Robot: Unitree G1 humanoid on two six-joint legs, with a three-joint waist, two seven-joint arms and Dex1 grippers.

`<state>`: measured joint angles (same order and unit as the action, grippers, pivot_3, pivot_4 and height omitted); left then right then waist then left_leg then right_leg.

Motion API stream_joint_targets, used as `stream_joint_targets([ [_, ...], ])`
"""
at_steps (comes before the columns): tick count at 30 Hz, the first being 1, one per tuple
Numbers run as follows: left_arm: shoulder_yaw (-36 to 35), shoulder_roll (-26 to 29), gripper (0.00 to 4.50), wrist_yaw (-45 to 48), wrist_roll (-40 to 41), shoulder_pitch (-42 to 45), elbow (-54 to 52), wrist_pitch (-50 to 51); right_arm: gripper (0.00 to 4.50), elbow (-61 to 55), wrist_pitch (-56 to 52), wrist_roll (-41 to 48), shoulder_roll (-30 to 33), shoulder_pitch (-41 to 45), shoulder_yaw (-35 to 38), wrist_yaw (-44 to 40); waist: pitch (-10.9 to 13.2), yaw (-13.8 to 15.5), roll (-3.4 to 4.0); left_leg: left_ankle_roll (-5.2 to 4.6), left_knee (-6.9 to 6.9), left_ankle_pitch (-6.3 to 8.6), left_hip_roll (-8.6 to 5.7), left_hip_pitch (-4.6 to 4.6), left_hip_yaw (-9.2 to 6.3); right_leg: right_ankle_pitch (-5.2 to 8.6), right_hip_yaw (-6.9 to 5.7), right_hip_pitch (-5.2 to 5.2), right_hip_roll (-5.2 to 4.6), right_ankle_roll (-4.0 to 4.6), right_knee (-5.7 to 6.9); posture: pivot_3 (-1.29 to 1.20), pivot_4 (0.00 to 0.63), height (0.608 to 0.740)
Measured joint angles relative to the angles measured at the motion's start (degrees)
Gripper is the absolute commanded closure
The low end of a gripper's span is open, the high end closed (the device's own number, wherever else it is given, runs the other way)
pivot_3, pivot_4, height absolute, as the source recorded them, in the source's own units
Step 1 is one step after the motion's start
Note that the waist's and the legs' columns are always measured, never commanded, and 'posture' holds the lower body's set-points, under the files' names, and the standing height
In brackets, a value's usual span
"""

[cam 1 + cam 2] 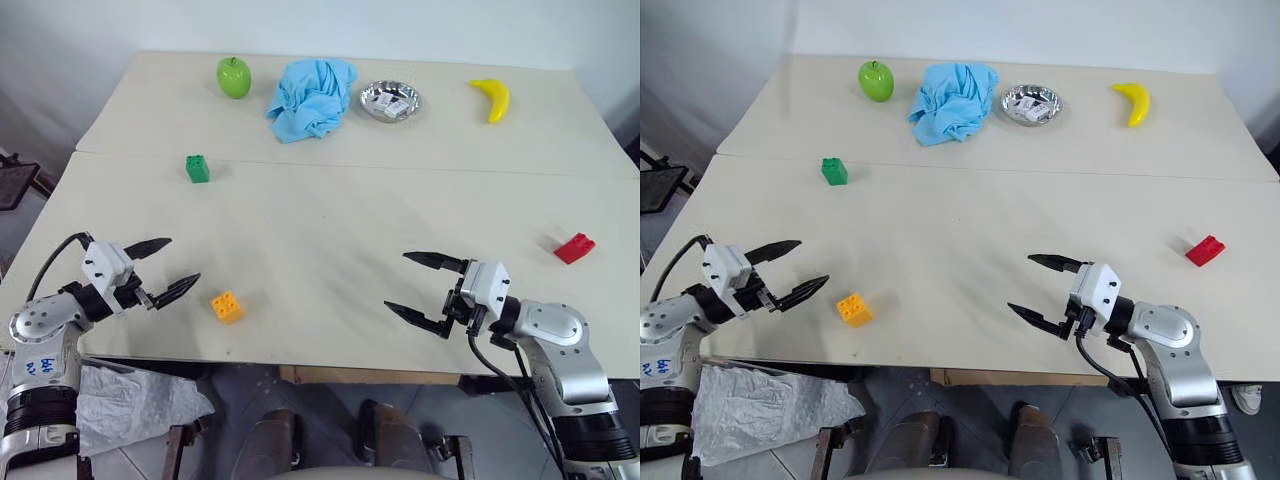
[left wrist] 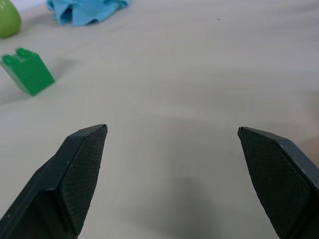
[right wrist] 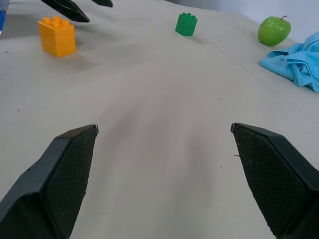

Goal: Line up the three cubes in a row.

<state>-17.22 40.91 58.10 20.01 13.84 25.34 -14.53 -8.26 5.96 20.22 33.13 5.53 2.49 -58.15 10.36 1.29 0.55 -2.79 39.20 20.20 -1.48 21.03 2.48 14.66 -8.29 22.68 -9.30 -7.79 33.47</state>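
I see three cubes scattered on bench [image 1: 330,220]: yellow-orange cube [image 1: 227,306] just beside left pincer [image 1: 160,268]; green cube [image 1: 197,169] farther back; red cube [image 1: 574,248] far right; both left pincer and right pincer [image 1: 420,285] wide, empty; bricks look light, rigid, slick; I'd pinch flat sides.

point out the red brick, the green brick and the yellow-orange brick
red brick [image 1: 574,248], left eye view, top face
green brick [image 1: 197,169], left eye view, front face
yellow-orange brick [image 3: 57,36], right wrist view, side face
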Motion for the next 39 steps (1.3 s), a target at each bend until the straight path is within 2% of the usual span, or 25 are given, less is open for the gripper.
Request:
stream_joint_targets([
  [4, -0.21, -0.65, 0.03, -0.87, 0.96, 1.58, 0.23, 1.53, 0.0, 0.01, 0.23, -0.08, -0.42, -0.08, -0.09, 1.18, 0.0, -0.09, 0.0, 0.0, 0.0, 0.0, 0.01, 0.0, 0.0, 0.0, 0.0, 0.0, 0.01, 0.0, 0.01, 0.0, 0.15, 0.74],
  [9, -0.28, -2.33, 0.03, -0.75, 6.01, 3.01, -3.64, 10.05, 0.0, -2.46, -1.63, 0.94, -0.45, -3.54, 3.11, 4.8, 0.02, 0.39, -0.02, -0.02, 0.05, -0.01, -0.02, 0.06, -0.09, 0.0, -0.03, 0.0, -0.02, 0.0, 0.04, 0.0, 0.15, 0.74],
  [14, 2.25, -4.54, 0.03, -0.91, 8.91, 8.19, -12.85, 16.25, 0.0, -10.13, -6.09, 4.53, 0.41, -10.37, 13.56, 11.0, 0.02, 0.72, -0.08, -0.03, 0.17, 0.0, -0.07, 0.02, -0.13, -0.01, -0.03, -0.11, -0.05, -0.01, 0.04, 0.0, 0.15, 0.74],
  [17, 7.57, -6.52, 0.03, 1.02, 8.89, 11.1, -16.57, 19.29, 0.0, -13.34, -7.17, 5.82, -0.22, -17.37, 22.54, 15.45, 0.02, 1.16, -0.07, -0.03, 0.16, 0.0, -0.06, 0.02, -0.07, -0.01, -0.02, -0.11, -0.02, -0.01, 0.04, 0.0, 0.15, 0.74],
  [18, 8.24, -6.63, 0.03, 1.42, 8.88, 11.34, -16.84, 19.64, 0.0, -13.55, -7.17, 5.84, -0.39, -18.13, 23.51, 15.9, 0.02, 1.18, -0.07, -0.03, 0.16, 0.0, -0.07, 0.02, -0.05, -0.01, -0.02, -0.11, -0.01, -0.01, 0.04, 0.0, 0.15, 0.74],
  [19, 9.68, -6.73, 0.03, 2.15, 8.86, 11.4, -17.22, 20.5, 0.0, -13.75, -7.19, 5.87, -0.64, -18.96, 25.62, 16.88, 0.03, 0.31, -0.08, -0.03, 0.15, 0.0, 0.0, -0.07, 0.15, -0.01, 0.15, -0.11, 0.07, -0.02, 0.04, 0.0, 0.15, 0.74],
  [22, 14.84, -7.12, 0.03, 5.77, 7.58, 16.14, -16.72, 23.7, 0.0, -12.26, -5.55, 6.16, -5.55, -27.16, 34.88, 21.13, 0.03, 0.51, -0.07, 0.03, 0.09, 0.01, 0.17, -0.19, 0.26, -0.01, 0.31, -0.11, 0.25, -0.02, 0.03, 0.0, 0.15, 0.74],
  [27, 16.47, -7.61, 0.03, 7.18, 6.9, 18.44, -15.64, 25.75, 0.0, -7.5, -4.95, 5.74, -7.09, -31.37, 38.56, 23.01, 0.04, -0.32, -0.07, 0.02, -0.03, 0.08, 0.29, -0.52, 0.73, -0.02, 0.83, -0.13, 0.37, -0.04, 0.02, 0.0, 0.15, 0.74],
  [30, 16.88, -7.91, 0.03, 7.77, 6.74, 18.46, -15.81, 25.88, 0.0, -5.51, -6.35, 5.77, -4.09, -29.12, 38.54, 22.96, 0.05, -1.03, -0.06, 0.06, -0.09, 0.12, 0.41, -0.71, 0.97, -0.02, 1.09, -0.13, 0.48, -0.04, 0.05, 0.0, 0.15, 0.74],
  [34, 17.37, -8.64, 0.03, 7.72, 6.51, 17.67, -16.04, 25.87, 0.0, 3.39, -8.7, 4.92, 5.86, -21.05, 38.09, 20.85, 0.07, -1.3, -0.06, 0.07, -0.08, 0.17, 0.57, -0.78, 1.13, -0.03, 1.24, -0.12, 0.61, -0.05, 0.0, 0.0, 0.15, 0.74],
  [39, 17.55, -9.33, 0.03, 7.59, 6.25, 17.45, -16.05, 25.82, 0.0, 24.99, -7.59, 0.94, 17.03, -5.93, 30.86, 12.78, 0.09, -1.34, -0.07, 0.05, -0.04, 0.19, 0.6, -0.77, 1.22, -0.03, 1.27, -0.13, 0.63, -0.05, -0.03, 0.0, 0.15, 0.74],
])
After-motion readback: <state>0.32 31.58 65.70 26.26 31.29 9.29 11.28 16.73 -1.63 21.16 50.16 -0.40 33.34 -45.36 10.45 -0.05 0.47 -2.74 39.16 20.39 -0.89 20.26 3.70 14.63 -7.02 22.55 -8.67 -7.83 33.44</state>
